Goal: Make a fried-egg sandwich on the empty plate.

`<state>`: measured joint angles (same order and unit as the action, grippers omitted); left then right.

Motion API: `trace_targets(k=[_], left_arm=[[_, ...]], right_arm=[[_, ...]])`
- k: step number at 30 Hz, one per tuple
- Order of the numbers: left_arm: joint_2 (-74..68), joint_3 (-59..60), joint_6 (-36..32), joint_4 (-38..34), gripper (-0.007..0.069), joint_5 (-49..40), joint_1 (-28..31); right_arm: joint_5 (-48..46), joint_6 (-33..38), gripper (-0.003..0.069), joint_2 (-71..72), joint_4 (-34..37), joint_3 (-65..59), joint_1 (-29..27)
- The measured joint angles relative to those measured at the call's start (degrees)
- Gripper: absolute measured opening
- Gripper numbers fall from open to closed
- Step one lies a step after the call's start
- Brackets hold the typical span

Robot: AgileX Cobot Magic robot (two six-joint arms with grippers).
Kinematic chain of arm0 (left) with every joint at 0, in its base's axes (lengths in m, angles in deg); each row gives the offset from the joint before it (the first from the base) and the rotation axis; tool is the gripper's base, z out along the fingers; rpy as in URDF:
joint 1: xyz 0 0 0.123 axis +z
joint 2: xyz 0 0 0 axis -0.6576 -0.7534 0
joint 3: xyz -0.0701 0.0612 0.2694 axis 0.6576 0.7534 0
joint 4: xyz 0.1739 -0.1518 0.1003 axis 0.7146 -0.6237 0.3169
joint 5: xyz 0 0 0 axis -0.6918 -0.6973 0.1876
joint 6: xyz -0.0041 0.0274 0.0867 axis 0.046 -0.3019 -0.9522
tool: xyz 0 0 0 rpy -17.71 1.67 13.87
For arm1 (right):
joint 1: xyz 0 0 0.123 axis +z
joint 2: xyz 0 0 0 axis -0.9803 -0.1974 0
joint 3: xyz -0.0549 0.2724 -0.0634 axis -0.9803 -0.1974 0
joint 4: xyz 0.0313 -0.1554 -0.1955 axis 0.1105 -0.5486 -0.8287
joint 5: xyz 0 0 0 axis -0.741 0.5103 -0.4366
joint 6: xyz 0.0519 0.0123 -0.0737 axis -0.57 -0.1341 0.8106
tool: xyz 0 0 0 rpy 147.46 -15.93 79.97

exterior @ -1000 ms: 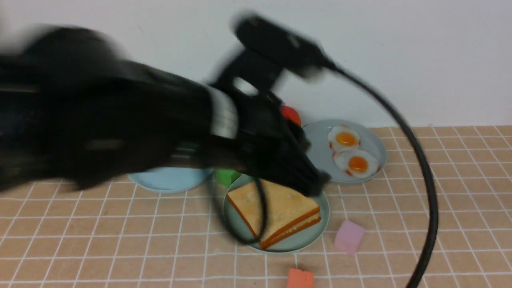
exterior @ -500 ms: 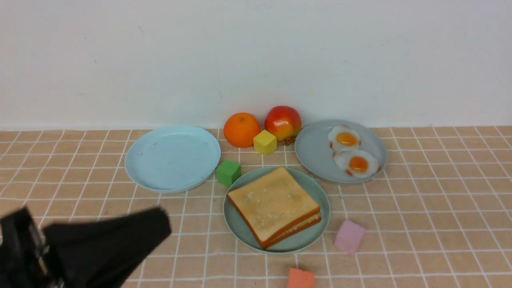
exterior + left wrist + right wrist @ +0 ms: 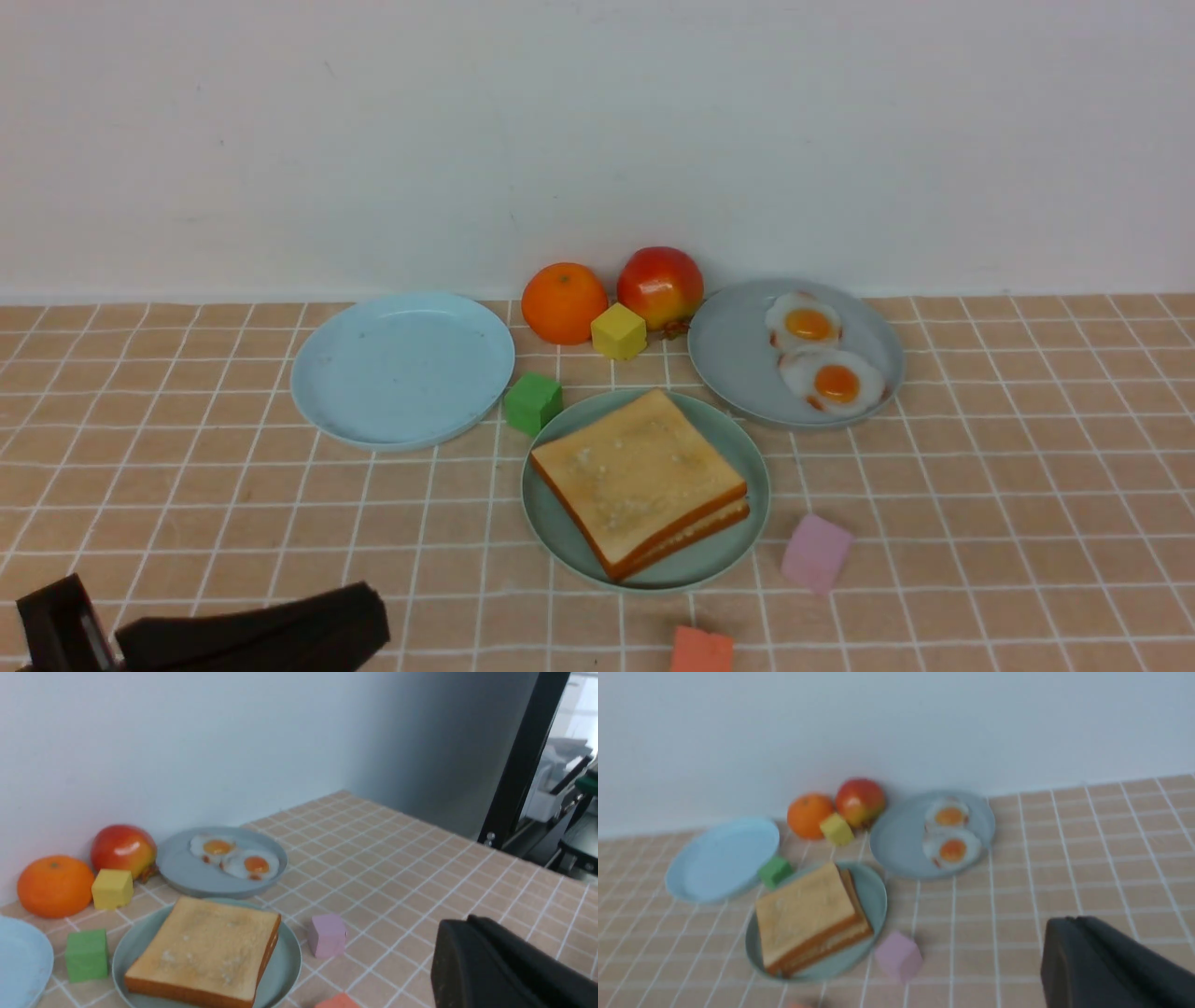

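Sandwich [image 3: 639,481]: two toasted bread slices were stacked on the mint-green plate [image 3: 738,448]; a pale layer showed between them at the side, but I could not tell whether it was an egg.
Mint-green plate: it stood near the middle of the bench [image 3: 1027,467], a little toward the robot's edge, close to the other two plates.
Grey-blue plate [image 3: 738,350]: it stood toward the far edge, to the right of the mint-green plate, and carried two fried eggs [image 3: 822,364] that lay side by side and touched each other.
Sky-blue plate [image 3: 401,369]: it stood toward the far edge on the left side, with nothing on it.
Fruits: an orange [image 3: 563,301] and a red apple [image 3: 660,285] stood at the far edge near the wall, between the two far plates.
Yellow cube [image 3: 618,331]: it was just in front of the two fruits.
Green cube [image 3: 532,402]: it was between the sky-blue plate and the mint-green plate.
Pink cube [image 3: 815,553]: it was just beside the mint-green plate, toward the near right.
Orange-red cube [image 3: 701,650]: it was at the near edge, partly cut off.
Left hand [image 3: 252,639]: only a dark part showed at the near left corner; I could not tell how wide it was.
Right hand [image 3: 1106,966]: only a dark part showed in its wrist view; its state also could not be told.
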<state>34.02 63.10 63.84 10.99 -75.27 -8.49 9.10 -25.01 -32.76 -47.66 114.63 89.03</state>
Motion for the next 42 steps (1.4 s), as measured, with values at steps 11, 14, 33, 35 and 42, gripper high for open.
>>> trace_targets(k=[11,14,33,35,42], left_arm=[[0.0,0.0,0.0,0.0,-0.0013,-3.5,0.0],[0.0,0.0,0.0,0.0,-0.0013,-3.6,0.0],[0.0,0.0,0.0,-0.2,-0.001,-4.7,0.0],[0.0,0.0,0.0,-0.2,-0.001,-4.7,0.0],[0.0,0.0,0.0,-0.2,-0.0003,-4.7,0.0]], right_arm=[[13.9,-0.8,0.0,0.0,-1.3,-24.1,-0.1],[16.1,-1.6,-0.0001,0.4,-4.2,-28.2,-0.7],[18.3,2.0,-0.0015,12.7,-7.6,-34.1,-3.7],[18.3,2.0,-0.0013,12.7,-7.6,-34.1,-3.7],[18.3,2.1,-0.0012,12.7,-7.6,-34.1,-3.7]])
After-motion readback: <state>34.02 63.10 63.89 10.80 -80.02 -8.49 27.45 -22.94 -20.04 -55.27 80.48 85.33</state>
